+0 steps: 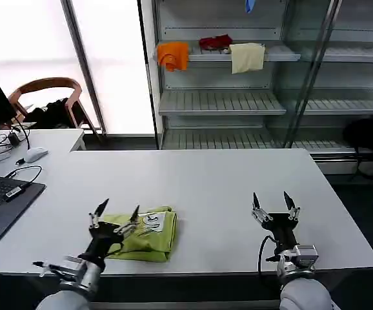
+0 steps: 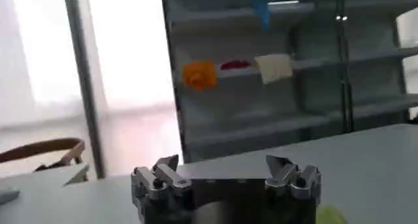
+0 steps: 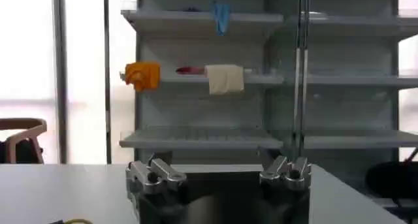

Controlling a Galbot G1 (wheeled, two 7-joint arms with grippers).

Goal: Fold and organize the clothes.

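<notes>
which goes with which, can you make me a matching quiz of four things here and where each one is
Things:
1. T-shirt
2. orange cloth
3. cream cloth
4. right gripper

Places:
A. hanging off the shelf, to the right of the red item
B. open above bare table, near the front edge
C. folded on the table by the left gripper
D. at the left end of the shelf

Pairs: 1-C, 2-D, 3-A, 4-B
</notes>
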